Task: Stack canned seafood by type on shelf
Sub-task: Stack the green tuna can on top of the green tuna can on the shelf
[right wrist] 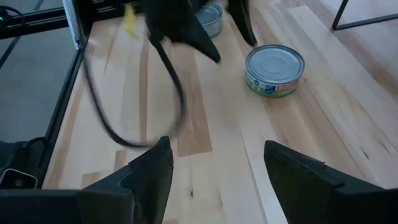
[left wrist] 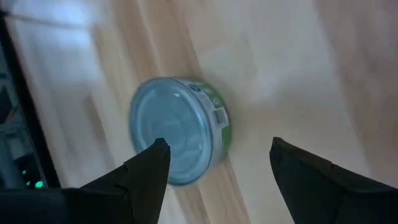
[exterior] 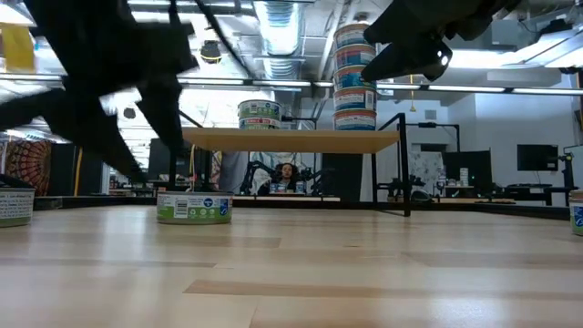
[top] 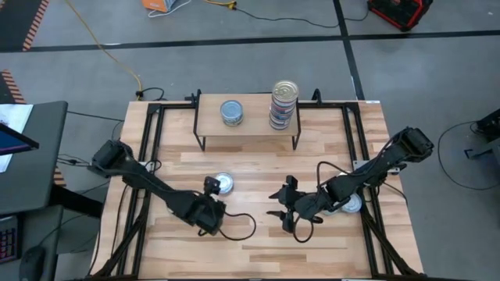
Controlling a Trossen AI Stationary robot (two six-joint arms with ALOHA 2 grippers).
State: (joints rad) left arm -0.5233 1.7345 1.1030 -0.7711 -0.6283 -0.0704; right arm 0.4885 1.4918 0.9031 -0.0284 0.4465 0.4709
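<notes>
Shelf (top: 258, 123) holds a tall tin stack (top: 283, 104) and a short stack (top: 231, 112). Pick step: left gripper (top: 211, 186), fingers wide and empty, is near the green-label tin (top: 223, 183) on the table; next, straddle and close. Tin lies flat, axis vertical. Right gripper (top: 283, 209) is wide, empty, idle mid-table.

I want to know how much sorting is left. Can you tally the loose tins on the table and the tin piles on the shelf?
Loose tins on the tabletop: 4
Tin piles on the shelf, one tall and one low: 2
Total: 6
</notes>
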